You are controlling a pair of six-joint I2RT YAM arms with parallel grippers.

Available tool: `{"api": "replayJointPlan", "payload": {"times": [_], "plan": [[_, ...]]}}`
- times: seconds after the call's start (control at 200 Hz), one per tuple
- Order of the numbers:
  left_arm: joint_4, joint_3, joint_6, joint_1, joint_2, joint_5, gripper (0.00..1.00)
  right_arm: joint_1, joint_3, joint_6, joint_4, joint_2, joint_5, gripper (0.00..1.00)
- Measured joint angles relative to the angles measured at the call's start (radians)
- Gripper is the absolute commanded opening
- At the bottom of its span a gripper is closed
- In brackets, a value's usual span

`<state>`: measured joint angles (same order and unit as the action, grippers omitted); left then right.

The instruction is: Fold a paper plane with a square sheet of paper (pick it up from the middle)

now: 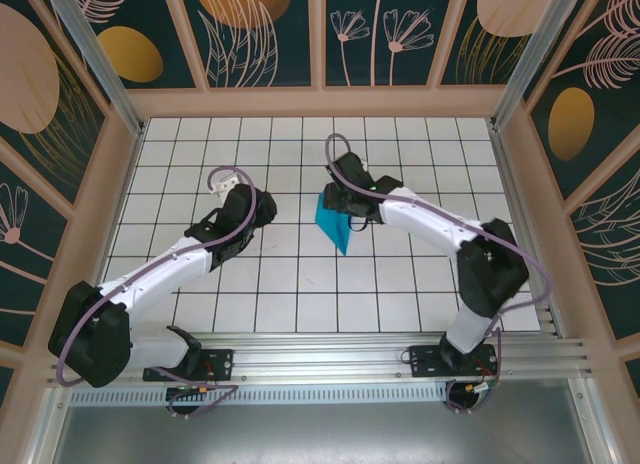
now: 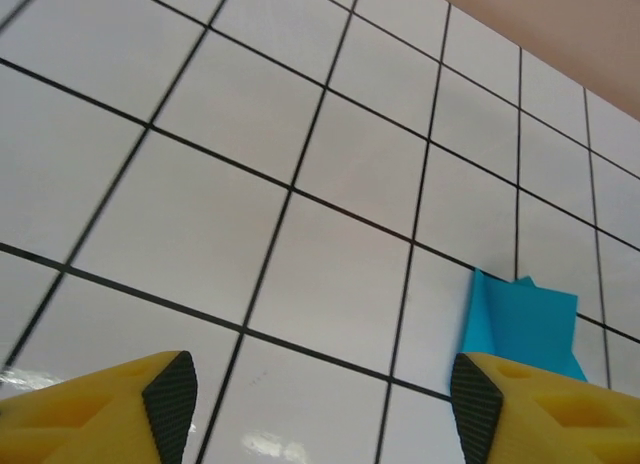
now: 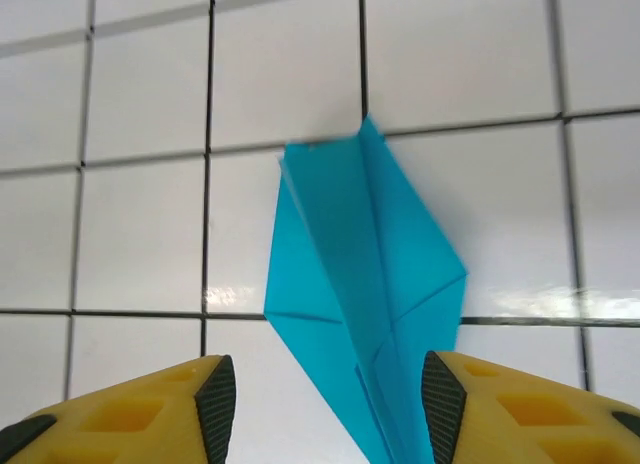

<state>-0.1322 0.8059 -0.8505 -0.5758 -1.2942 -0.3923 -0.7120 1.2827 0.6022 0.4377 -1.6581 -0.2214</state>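
From above, the left gripper point(image 1: 240, 209) is hovering over the white tiled table point(image 1: 300, 304), left of centre. The right gripper point(image 1: 345, 199) is reaching in from the right and hanging over the far end of the plane point(image 1: 334, 229). The plane is lying near the table's middle with its point aimed toward the arm bases, well apart from the left gripper. From this height neither gripper's jaws are showing clearly.

The left wrist camera is settling that for its own side. The left gripper point(image 2: 322, 409) is standing wide, with bare tiles between its yellow fingers point(image 2: 150, 409). The plane point(image 2: 525, 319) is showing just past the finger on the image's right, its lower edge hidden behind that finger.

The right wrist camera is giving the detail that the overhead picture flattens into a teal patch. The plane point(image 3: 360, 284) is spreading out as a folded dart with a centre crease and angled flaps, and its narrow end is running down between the fingers point(image 3: 200, 409). The right gripper point(image 3: 330, 409) is standing apart, with a clear gap on the image's left side. The paper is passing close by the other pad, and I cannot tell whether it is touching.
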Motion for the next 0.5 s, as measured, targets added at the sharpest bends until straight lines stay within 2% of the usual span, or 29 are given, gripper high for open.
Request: {"api": "replayJointPlan", "payload": {"times": [0.055,0.155,0.325,0.5], "plan": [[0.000,0.000,0.016,0.004,0.004,-0.035,0.80,0.007,-0.052,-0.003,-0.021,0.081,-0.043,0.62],[0.006,-0.002,0.062,0.022,0.034,-0.098,0.98,0.057,-0.156,-0.004,-0.046,0.227,-0.127,0.63],[0.056,-0.012,0.138,0.117,0.089,-0.204,0.98,0.254,-0.336,-0.037,-0.168,0.378,-0.310,0.67],[0.146,-0.037,0.249,0.272,0.077,-0.296,0.98,0.444,-0.555,-0.188,-0.391,0.373,-0.381,0.69]]}}
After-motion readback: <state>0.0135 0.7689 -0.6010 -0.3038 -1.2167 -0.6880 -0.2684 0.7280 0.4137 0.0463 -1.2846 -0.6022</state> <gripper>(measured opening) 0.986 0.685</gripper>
